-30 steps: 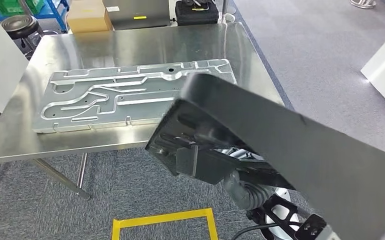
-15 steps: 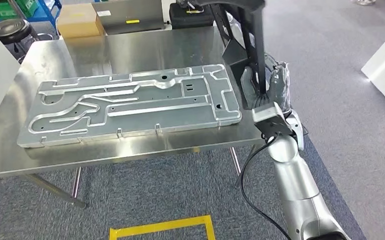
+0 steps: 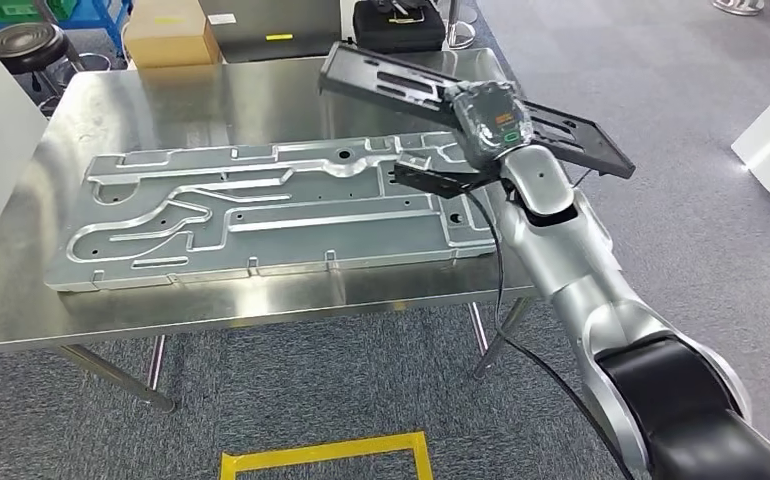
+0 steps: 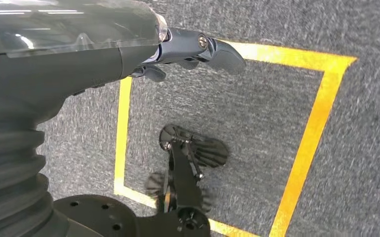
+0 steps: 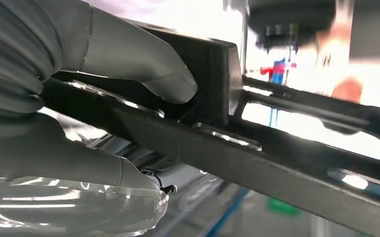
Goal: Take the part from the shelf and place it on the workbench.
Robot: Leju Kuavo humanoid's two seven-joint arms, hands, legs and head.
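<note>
Black part (image 3: 401,80), one, held by right robot hand (image 3: 489,118) above one steel workbench (image 3: 211,95); left robot hand (image 4: 188,49) holds nothing.

From my feed the big plate (image 3: 261,215) lies flat on the surface (image 3: 261,95); my right robot hand (image 3: 489,118) holds the part (image 3: 381,75) above its far right corner, box (image 3: 171,32) behind.

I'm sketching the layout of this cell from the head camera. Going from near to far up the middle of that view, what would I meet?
Yellow floor tape → grey carpet → workbench front edge → large grooved aluminium plate → bare workbench top → black case beyond the far edge.
</note>
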